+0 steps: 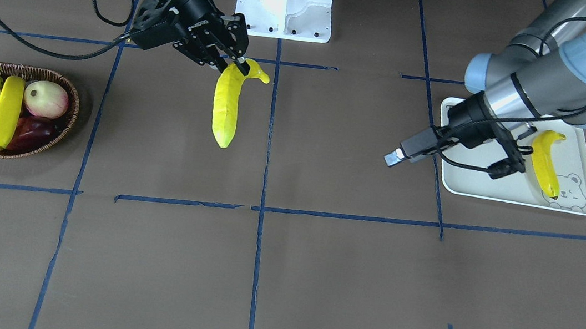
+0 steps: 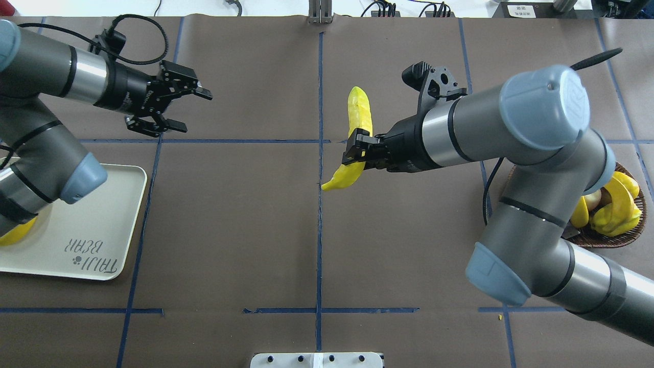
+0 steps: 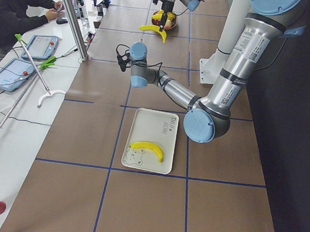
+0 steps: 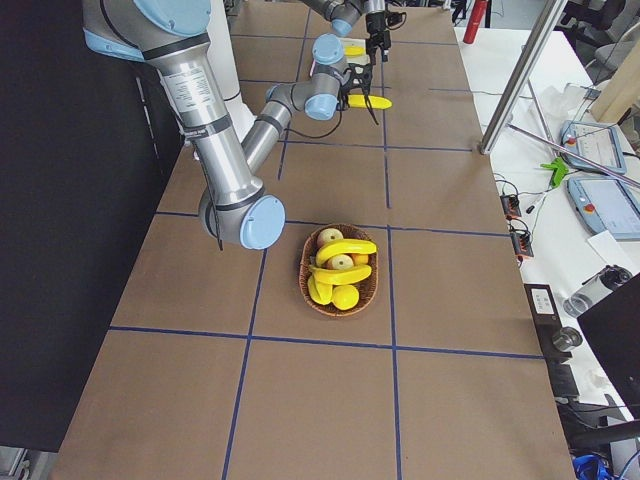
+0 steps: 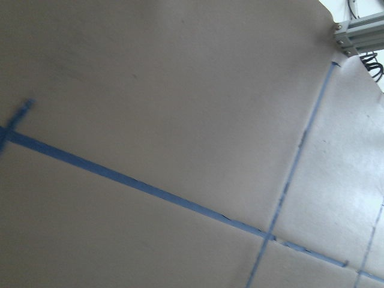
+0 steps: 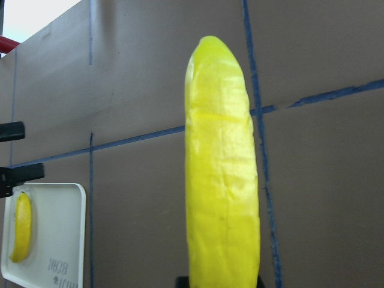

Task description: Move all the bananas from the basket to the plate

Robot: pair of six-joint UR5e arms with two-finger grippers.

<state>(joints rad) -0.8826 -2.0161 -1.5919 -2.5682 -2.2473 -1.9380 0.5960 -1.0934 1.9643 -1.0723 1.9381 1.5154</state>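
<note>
Pinching one banana (image 1: 225,109) near its stem, the right gripper (image 1: 232,60) holds it over the middle of the counter (image 1: 312,279). The long end sticks out past the gripper. The left gripper (image 2: 190,109) is open, near the plate (image 1: 475,187). A second banana (image 1: 546,162) lies on the plate, and more bananas (image 1: 7,112) sit in the basket (image 1: 70,120).

basket (image 1: 73,109) cut by frame edge, banana (image 2: 18,231) beside left arm (image 2: 41,148)
</note>
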